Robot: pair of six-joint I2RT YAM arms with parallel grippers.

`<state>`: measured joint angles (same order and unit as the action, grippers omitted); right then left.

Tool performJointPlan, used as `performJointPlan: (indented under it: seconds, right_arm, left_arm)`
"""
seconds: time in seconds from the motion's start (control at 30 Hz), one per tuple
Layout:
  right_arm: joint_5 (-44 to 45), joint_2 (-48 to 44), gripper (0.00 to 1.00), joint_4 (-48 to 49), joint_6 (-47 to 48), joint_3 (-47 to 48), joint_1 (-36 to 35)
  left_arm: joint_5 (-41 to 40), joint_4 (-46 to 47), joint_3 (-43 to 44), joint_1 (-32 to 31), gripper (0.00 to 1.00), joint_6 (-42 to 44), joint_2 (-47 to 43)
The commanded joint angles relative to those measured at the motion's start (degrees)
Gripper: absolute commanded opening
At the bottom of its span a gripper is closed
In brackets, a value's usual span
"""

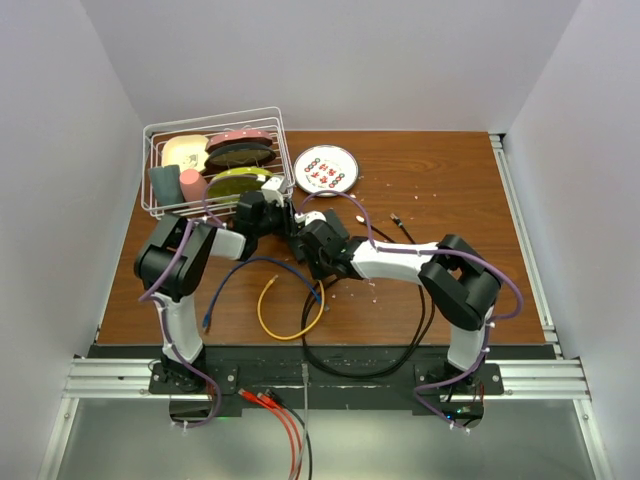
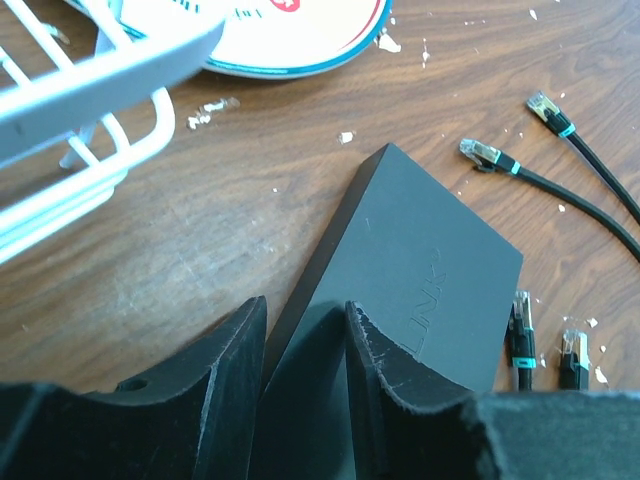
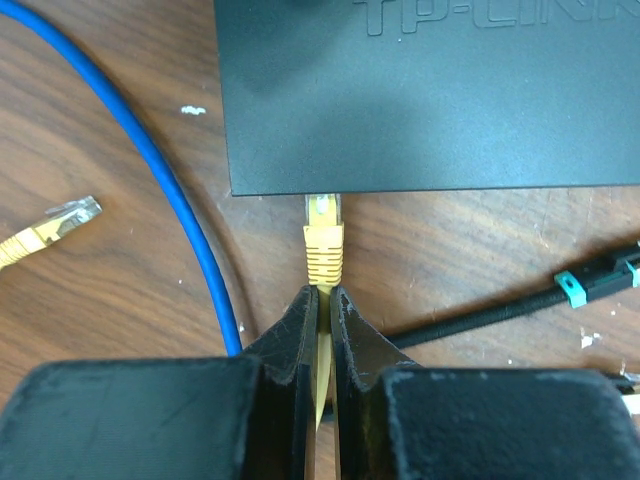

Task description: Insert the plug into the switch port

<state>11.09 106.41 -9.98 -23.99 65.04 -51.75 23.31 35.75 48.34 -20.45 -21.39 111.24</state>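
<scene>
The switch is a flat matte black box (image 2: 420, 250) lying on the wooden table. My left gripper (image 2: 305, 305) is shut on its left end. One finger lies on the top face and the other against the far side of the dark edge. In the right wrist view the same box (image 3: 430, 100) fills the top. My right gripper (image 3: 324, 292) is shut on the yellow cable just behind the yellow plug (image 3: 323, 240). The plug's clear tip meets the box's near edge close to its left corner. The switch port itself is hidden below that edge.
A white wire basket (image 1: 215, 160) of dishes and a round plate (image 1: 326, 168) stand behind the arms. A blue cable (image 3: 170, 190), a loose yellow plug (image 3: 60, 222) and black cables with teal-banded plugs (image 2: 480, 153) lie around the box.
</scene>
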Motion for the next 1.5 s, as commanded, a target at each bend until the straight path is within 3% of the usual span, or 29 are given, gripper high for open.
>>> performJointPlan:
  seconds: [0.0, 0.27, 0.5, 1.47]
  right_arm:
    - [5.3, 0.0, 0.00, 12.8, 1.5, 6.4, 1.0]
    - [6.4, -0.1, 0.00, 13.4, 3.8, 4.8, 1.1]
    - [7.6, -0.2, 0.00, 13.9, 3.8, 4.4, 1.2]
    - [14.4, 2.7, 0.00, 19.6, -1.2, 10.8, 3.4]
  left_arm:
    - [3.4, -16.7, -1.5, -3.2, 0.11, 1.7, 5.8]
    - [9.7, -27.8, 5.4, -3.0, 0.01, 2.6, 10.7]
    - [11.2, -37.5, 7.8, -2.8, 0.00, 4.0, 12.0]
    - [8.2, -40.6, 6.7, -3.5, 0.00, 5.8, 8.7]
